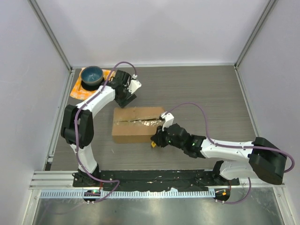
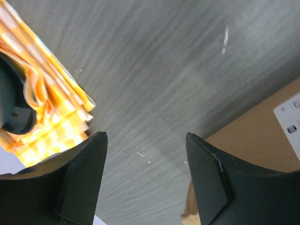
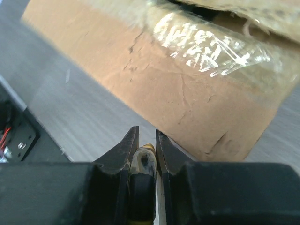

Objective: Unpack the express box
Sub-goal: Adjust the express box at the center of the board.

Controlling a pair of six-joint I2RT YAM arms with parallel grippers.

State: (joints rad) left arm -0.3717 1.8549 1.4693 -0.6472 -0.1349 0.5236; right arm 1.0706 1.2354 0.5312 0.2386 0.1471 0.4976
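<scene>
Near the middle of the table (image 1: 211, 93), a stiff-looking box (image 1: 133, 129) with slick tape (image 3: 206, 47) suits bare-side holds; left gripper (image 2: 145, 138) spread, right gripper (image 3: 146, 132) clamping a yellow item (image 3: 144, 157).

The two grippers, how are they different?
The left gripper is open and empty; the right gripper is shut on a small yellow object. The left gripper hangs above bare table beside the express box; the right gripper is at the box's near side. Both have black fingers.
</scene>
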